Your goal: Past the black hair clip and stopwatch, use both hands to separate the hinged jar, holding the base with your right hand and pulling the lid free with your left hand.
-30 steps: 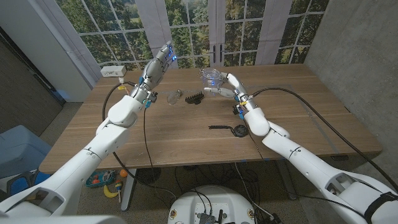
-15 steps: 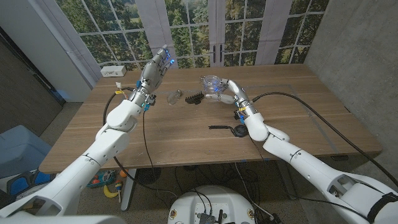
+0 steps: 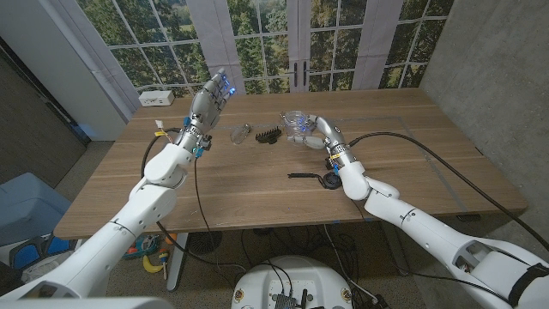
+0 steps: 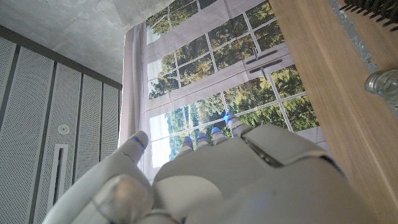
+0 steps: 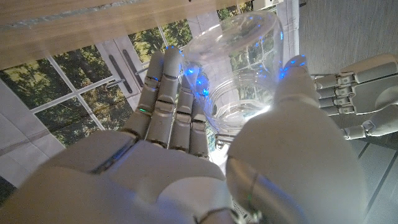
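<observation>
Near the wooden tabletop's [image 3: 257,184] far edge, the right hand [image 3: 314,129] gripped the clear glass jar base [image 3: 295,119]. The left hand [image 3: 208,96] hovered with fingers extended, empty. The clear glass bulb and black toothed hair clip [image 3: 268,135] lay between them; the black stopwatch [image 3: 328,181] sat nearer.

left robot hand [image 4: 205,180] fingers apart, empty | table [image 4: 323,74] | hair clip [image 4: 373,7] | glass bulb

White box [image 3: 155,99] w/ cable sits at counter's [image 3: 257,184] far left corner. Blue bin [image 3: 26,202] on floor left; toys [image 3: 147,251] under counter.
</observation>
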Robot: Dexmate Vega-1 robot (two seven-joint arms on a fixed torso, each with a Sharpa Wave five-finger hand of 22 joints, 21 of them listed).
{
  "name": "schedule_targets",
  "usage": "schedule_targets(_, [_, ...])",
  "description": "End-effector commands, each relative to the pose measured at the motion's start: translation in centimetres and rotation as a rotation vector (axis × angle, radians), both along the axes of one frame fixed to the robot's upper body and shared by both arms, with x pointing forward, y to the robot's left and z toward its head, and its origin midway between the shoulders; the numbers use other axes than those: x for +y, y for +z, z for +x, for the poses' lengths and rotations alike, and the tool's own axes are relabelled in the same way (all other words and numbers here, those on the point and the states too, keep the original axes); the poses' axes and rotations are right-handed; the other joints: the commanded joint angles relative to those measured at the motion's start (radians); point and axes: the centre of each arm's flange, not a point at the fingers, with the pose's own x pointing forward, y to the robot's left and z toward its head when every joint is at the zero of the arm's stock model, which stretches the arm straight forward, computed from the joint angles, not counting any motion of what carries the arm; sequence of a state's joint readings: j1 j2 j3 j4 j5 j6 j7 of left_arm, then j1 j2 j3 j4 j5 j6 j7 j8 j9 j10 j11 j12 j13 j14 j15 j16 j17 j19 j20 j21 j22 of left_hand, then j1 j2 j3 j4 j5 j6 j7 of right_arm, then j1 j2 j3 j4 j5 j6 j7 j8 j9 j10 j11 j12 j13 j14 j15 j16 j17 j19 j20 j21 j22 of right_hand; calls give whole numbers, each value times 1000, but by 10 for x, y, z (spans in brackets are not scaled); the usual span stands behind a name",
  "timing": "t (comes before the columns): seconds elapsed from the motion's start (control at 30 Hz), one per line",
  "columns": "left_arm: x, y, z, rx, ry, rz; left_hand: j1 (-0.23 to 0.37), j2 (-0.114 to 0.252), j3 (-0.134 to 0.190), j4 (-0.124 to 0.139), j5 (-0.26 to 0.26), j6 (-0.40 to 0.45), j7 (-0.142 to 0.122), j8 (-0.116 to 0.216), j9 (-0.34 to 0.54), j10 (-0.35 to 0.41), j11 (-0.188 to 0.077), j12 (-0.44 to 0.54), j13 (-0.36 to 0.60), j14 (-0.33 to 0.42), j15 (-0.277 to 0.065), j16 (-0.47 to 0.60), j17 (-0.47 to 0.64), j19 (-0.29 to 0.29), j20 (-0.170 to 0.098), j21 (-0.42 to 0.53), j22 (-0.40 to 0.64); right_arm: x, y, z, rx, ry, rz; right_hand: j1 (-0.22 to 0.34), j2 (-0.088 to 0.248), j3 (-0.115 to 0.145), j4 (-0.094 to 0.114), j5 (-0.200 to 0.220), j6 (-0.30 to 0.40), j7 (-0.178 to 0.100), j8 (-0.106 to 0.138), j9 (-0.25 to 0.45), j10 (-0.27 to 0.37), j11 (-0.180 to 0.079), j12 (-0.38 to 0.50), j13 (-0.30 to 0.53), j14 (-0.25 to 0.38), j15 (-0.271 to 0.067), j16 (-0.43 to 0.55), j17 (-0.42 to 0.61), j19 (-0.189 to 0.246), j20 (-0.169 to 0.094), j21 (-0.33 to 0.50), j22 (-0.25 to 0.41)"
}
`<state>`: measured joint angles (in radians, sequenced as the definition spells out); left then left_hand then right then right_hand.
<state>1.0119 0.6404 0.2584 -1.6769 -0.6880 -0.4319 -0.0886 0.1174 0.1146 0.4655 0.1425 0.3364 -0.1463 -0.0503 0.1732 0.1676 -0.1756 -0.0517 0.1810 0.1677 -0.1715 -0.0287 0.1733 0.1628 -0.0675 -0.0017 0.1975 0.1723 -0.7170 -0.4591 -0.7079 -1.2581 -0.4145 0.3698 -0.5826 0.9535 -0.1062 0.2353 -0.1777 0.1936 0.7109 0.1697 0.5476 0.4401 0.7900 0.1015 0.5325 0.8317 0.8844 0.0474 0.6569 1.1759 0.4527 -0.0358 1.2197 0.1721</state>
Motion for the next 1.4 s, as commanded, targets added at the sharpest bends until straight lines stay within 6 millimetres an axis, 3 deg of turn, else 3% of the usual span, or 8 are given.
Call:
schedule_targets(0.03, [7,-5,4,26,-3,-19,-10,28,2,-9,-5,5,-5,7,-1,-67,-4,2,2,-45,-18,-1,2,9,0,0,2,-4,-10,13,4,-100,-58,170,218,151,34,-3,222,-215,-2,-5,232,-221,-11,-19,61,-260,-24,-12,-8,-62,-6,1])
schedule_targets(0.67, [9,-5,9,30,-10,-23,-14,16,0,-23,-21,8,-11,6,-1,-59,-1,4,2,-40,-14,1,2,21,9,3,2,-4,-19,27,-9,-200,-115,145,218,161,36,-13,217,-229,-9,-26,225,-227,-33,-30,38,-258,-69,-33,-29,-70,-20,1])
schedule_targets(0.9, [9,-5,7,28,-10,-23,-14,13,0,-27,-25,9,-11,6,-1,-58,-2,4,2,-39,-13,1,2,25,11,4,2,-3,-19,27,2,-230,-136,136,212,178,27,-16,202,-244,-18,-42,213,-233,-61,-58,-15,-257,-140,-81,-46,-61,-32,0])
schedule_targets(1.03, [8,-5,6,25,-11,-22,-15,12,0,-30,-27,9,-12,6,-1,-57,1,5,2,-38,-13,1,2,27,12,4,3,-2,-17,29,52,-283,-135,73,167,168,34,-15,103,-255,-65,-70,107,-232,-143,-105,-90,-248,-223,-139,-83,-39,-56,0])
schedule_targets(1.07, [8,-5,6,25,-12,-22,-15,11,0,-31,-28,10,-11,6,-1,-56,1,5,2,-38,-13,1,2,28,12,4,3,-1,-17,29,63,-298,-137,50,149,160,35,-18,59,-248,-88,-82,61,-218,-173,-117,-125,-245,-255,-166,-95,-29,-66,0])
schedule_targets(1.1, [8,-5,6,25,-13,-22,-15,11,0,-32,-29,11,-12,7,-1,-55,0,5,3,-38,-13,1,2,30,13,5,3,-1,-17,29,69,-310,-135,38,144,157,36,-18,22,-259,-108,-92,33,-220,-192,-125,-146,-247,-272,-183,-102,-25,-73,0])
schedule_targets(1.23, [7,-5,5,25,-12,-21,-15,9,0,-36,-33,12,-13,7,-1,-54,0,5,3,-34,-11,2,2,34,17,6,3,-4,-16,32,108,-331,-130,-17,119,137,39,-15,-121,-246,-188,-133,-111,-203,-284,-151,-269,-222,-342,-240,-156,1,-115,-1])
schedule_targets(1.4, [7,-5,4,22,-12,-17,-15,6,0,-40,-36,13,-14,7,0,-52,0,6,3,-32,-11,2,2,36,17,6,3,-4,-13,32,152,-359,-144,-58,90,115,40,-9,-231,-227,-245,-155,-235,-189,-344,-168,-342,-193,-376,-269,-190,29,-150,-2])
